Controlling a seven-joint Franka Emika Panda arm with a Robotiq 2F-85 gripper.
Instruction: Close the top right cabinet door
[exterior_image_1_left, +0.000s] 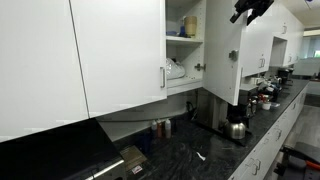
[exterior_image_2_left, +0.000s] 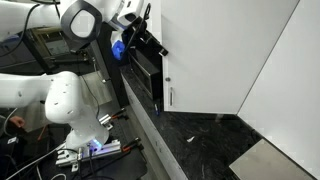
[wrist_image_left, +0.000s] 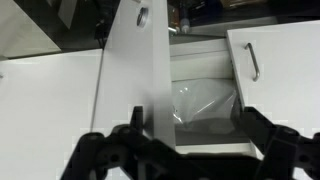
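The top right cabinet door is a narrow white panel that stands swung open beside its open compartment. In the wrist view the door shows nearly edge-on, with its silver handle at the top. My gripper is open and empty, its dark fingers spread to either side of the compartment opening. In both exterior views the gripper is up high, close to the door's edge; I cannot tell if it touches. The door and its handle also show there.
A crumpled clear plastic bag lies inside the open compartment. Wide white closed doors hang alongside, and another closed door with a handle is nearby. A kettle and small items stand on the dark counter below.
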